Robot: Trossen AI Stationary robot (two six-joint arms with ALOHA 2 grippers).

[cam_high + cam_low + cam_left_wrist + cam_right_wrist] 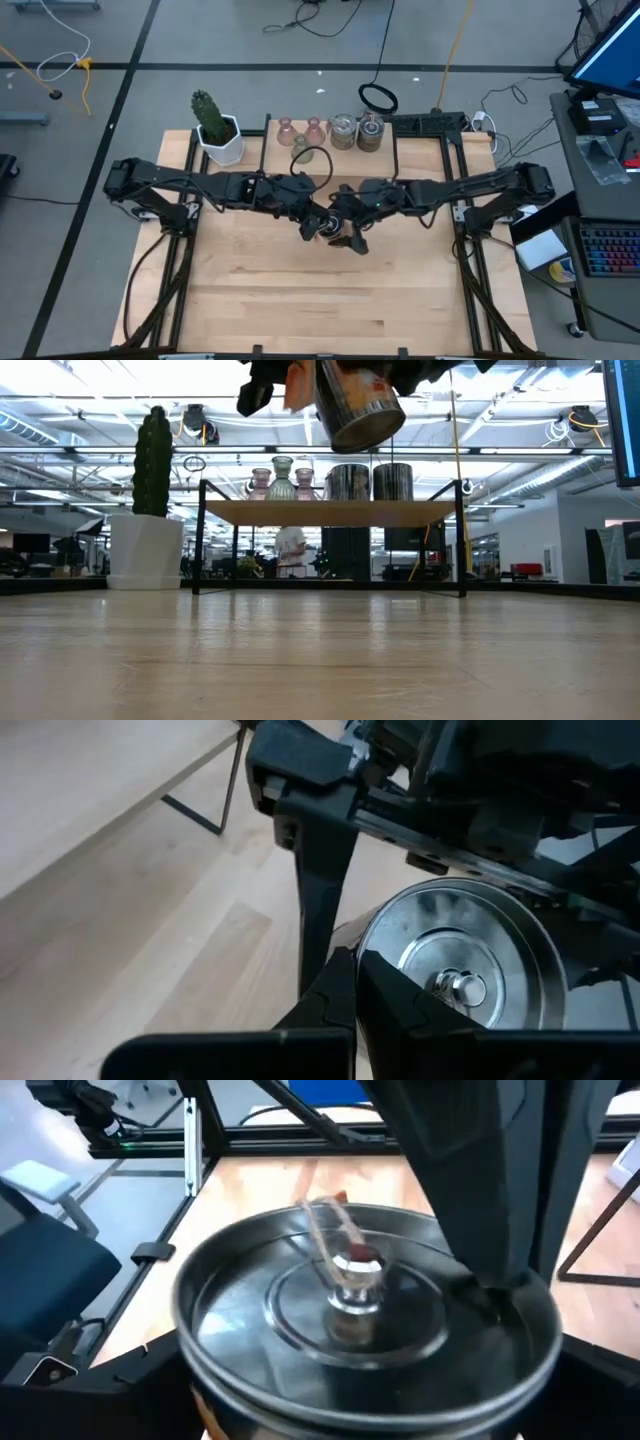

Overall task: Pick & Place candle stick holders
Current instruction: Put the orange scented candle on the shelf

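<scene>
Left tool (318, 226) clamped on grey holder (358, 402), lifted over desk (300, 300) centre; right tool (350, 238) spread wide around it.

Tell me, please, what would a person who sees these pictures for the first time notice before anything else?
Most striking is the silvery-grey holder hanging in the air above the middle of the table, where the two dark arms meet. The left gripper is shut on its rim, and the right gripper stands wide open right beside it. Next comes the raised shelf at the far edge, carrying a row of more holders, with a white pot with a cactus beside it.
</scene>
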